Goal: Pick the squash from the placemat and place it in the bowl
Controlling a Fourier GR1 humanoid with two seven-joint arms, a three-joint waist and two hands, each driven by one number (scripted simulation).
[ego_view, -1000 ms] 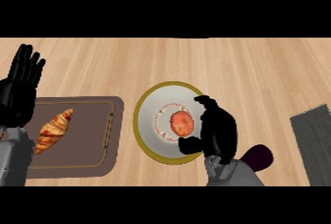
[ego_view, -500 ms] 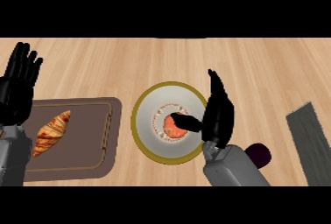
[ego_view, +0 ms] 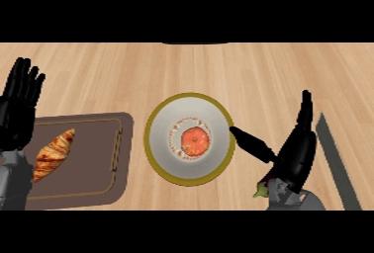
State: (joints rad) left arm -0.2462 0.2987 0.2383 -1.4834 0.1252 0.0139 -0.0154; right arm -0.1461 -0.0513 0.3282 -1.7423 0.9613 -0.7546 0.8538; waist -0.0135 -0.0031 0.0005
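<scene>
The work surface is a light wooden counter [ego_view: 219, 69]. At 5 o'clock, the right hand [ego_view: 292, 153] is open, fingers straight and thumb spread toward the bowl [ego_view: 157, 143], holding nothing. At centre, the orange squash [ego_view: 195, 141] lies inside the bowl. At 8 o'clock, a croissant [ego_view: 53, 154] lies on the brown placemat [ego_view: 95, 163]. At 9 o'clock, the left hand [ego_view: 18, 111] rests open, fingers up.
</scene>
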